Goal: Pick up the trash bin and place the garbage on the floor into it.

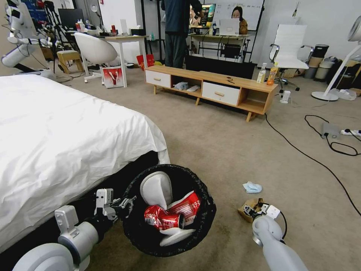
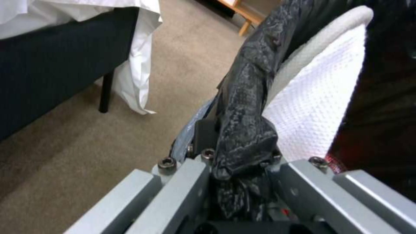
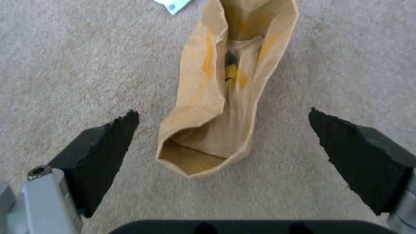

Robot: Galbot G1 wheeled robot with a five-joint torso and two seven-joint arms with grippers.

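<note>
the left end effector (image 2: 242, 169) pinches the bag-lined rim of the trash bin (image 1: 205, 222), held beside the bed (image 1: 56, 131), with a crushed red can (image 1: 163, 220) inside. the right end effector (image 3: 223, 130), spread wide, hovers over the brown paper bag (image 3: 216, 97) on the floor (image 1: 225, 150); beyond lies a light-blue face mask (image 1: 252, 186).
</note>
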